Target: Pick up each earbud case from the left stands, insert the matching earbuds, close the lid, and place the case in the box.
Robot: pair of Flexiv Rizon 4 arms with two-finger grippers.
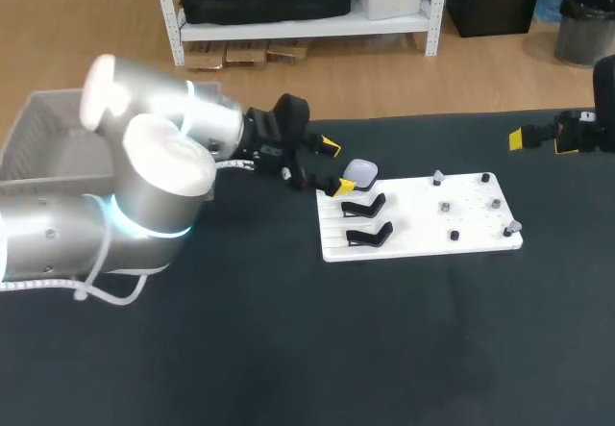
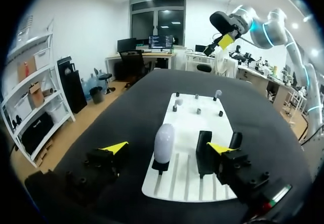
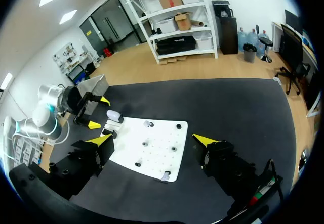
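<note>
The grey slotted plastic box (image 1: 38, 137) is sitting well to the left of the flat white rectangular board (image 1: 423, 216), and the left arm (image 1: 144, 176) is hiding part of it. This arm's smooth, rounded silver housings are reaching across the matt black table cover (image 1: 384, 349) toward the board's left end. The left gripper (image 1: 333, 164) is hanging there released, with its black fingers spread. The pale, smooth, pebble-shaped earbud case (image 1: 360, 171) is standing upright on a black stand at the board's far left corner. It is lying between and slightly ahead of the yellow tips, clear of both. Two bare, angled black stands (image 1: 365, 221) are sitting along the board's grooved left end, nearer the robot. Small grey and dark pieces (image 1: 445, 207) are dotting the board's right half, and they are too small to identify. The right gripper (image 3: 153, 139) is hanging well right of the board with its fingers wide apart, grasping nothing. The edge of the head view is cutting off its arm.
</note>
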